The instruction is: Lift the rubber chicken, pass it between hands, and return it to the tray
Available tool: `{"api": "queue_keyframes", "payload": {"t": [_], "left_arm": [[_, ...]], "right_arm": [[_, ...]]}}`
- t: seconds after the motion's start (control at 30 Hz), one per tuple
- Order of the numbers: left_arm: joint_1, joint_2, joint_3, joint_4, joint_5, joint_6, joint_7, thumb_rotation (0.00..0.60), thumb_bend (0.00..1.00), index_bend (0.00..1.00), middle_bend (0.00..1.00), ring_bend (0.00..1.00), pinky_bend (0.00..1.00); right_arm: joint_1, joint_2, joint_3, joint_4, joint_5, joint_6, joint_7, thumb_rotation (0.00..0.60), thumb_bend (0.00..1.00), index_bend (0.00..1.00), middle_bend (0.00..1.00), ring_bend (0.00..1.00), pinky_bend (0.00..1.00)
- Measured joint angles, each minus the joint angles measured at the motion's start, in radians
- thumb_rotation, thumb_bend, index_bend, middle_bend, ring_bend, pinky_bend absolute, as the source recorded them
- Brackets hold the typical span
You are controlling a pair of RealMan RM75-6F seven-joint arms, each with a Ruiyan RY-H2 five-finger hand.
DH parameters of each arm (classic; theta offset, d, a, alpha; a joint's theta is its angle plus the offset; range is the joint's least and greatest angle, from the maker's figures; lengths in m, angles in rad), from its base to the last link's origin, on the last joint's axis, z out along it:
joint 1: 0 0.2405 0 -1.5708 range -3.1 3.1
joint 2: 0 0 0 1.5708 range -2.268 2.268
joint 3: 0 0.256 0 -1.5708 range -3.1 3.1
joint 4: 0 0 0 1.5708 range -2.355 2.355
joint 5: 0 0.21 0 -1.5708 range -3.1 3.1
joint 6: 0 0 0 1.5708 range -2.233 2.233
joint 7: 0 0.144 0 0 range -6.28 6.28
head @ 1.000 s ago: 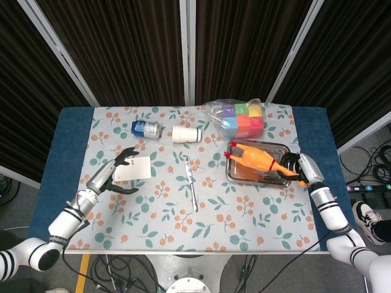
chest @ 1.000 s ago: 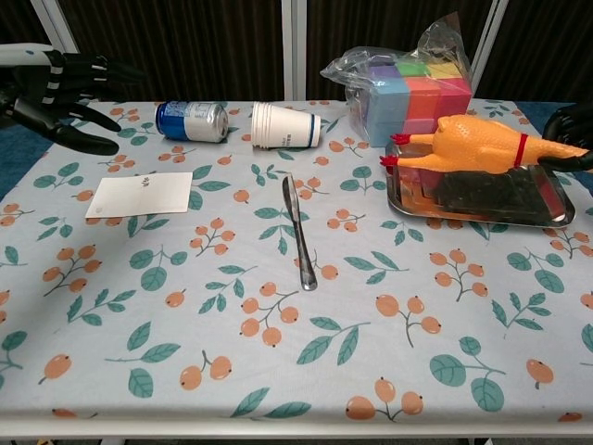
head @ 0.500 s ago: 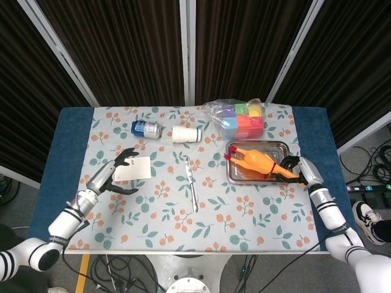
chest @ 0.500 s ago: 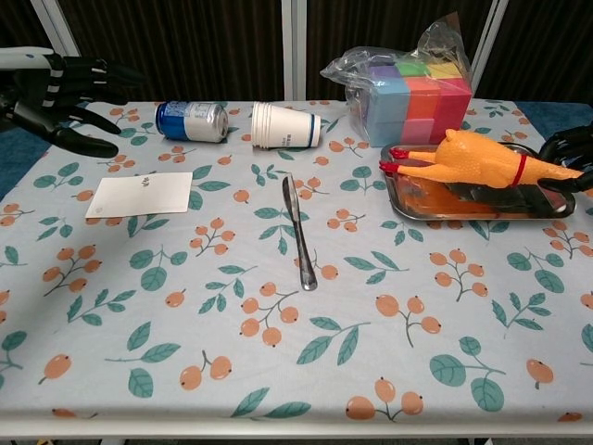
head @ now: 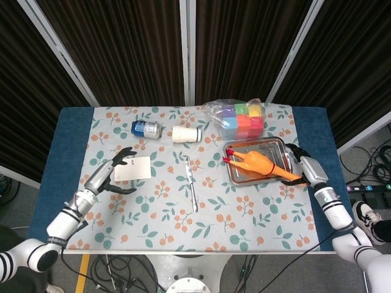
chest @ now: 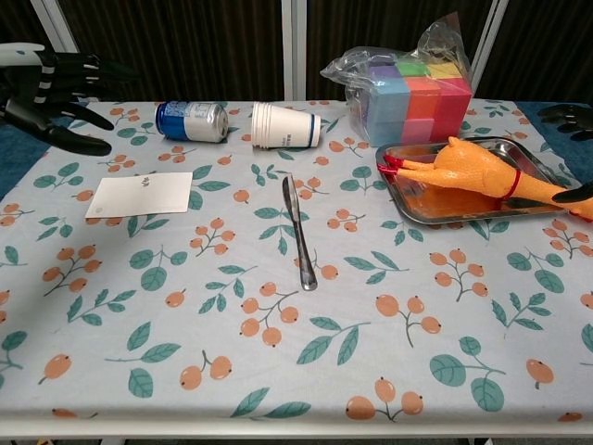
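Observation:
The orange rubber chicken [head: 255, 163] lies on its side in the metal tray [head: 276, 148] at the right of the table, feet to the left, head sticking out over the tray's right rim. In the chest view the chicken [chest: 473, 167] rests on the tray [chest: 409, 213]. My right hand [head: 299, 159] is just right of the tray with its fingers spread; in the chest view one dark finger of the right hand [chest: 581, 192] lies by the chicken's head end, and the others are well above them. My left hand [head: 117, 170] hovers open at the far left, also seen as the left hand [chest: 51, 91].
A white card [head: 133, 168] lies beside my left hand. A blue can [head: 146, 129] and a paper cup [head: 186, 133] lie on their sides at the back. A knife [head: 192, 183] lies mid-table. A bag of coloured blocks [head: 241, 117] stands behind the tray.
The chicken came down from above the tray and now lies in it. My right hand has let go, spread its fingers and drawn back to the right. The left hand barely moved.

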Motion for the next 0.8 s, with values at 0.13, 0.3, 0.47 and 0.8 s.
{"api": "queue_keyframes", "payload": {"t": [0.13,0.3,0.47,0.8], "left_arm": [[0.010,0.014,0.006,0.005,-0.003,0.012,0.037,0.600,0.15,0.18,0.11,0.09,0.20],[0.038,0.043,0.020,0.008,-0.026,0.051,0.148,0.600,0.15,0.18,0.11,0.09,0.20],[0.092,0.066,0.042,0.009,-0.056,0.148,0.334,0.600,0.16,0.19,0.11,0.09,0.20],[0.290,0.066,0.106,0.005,-0.068,0.483,0.625,0.600,0.15,0.19,0.11,0.09,0.20]], "right_arm": [[-0.017,0.058,0.015,-0.087,0.002,0.074,-0.147,0.600,0.06,0.01,0.18,0.05,0.13],[-0.062,0.166,0.036,-0.283,0.016,0.180,-0.352,0.600,0.30,0.18,0.36,0.23,0.29],[-0.142,0.325,0.041,-0.568,0.033,0.287,-0.498,0.600,0.31,0.20,0.32,0.21,0.29],[-0.383,0.513,-0.025,-0.847,0.008,0.544,-0.673,0.600,0.31,0.06,0.21,0.08,0.19]]}}
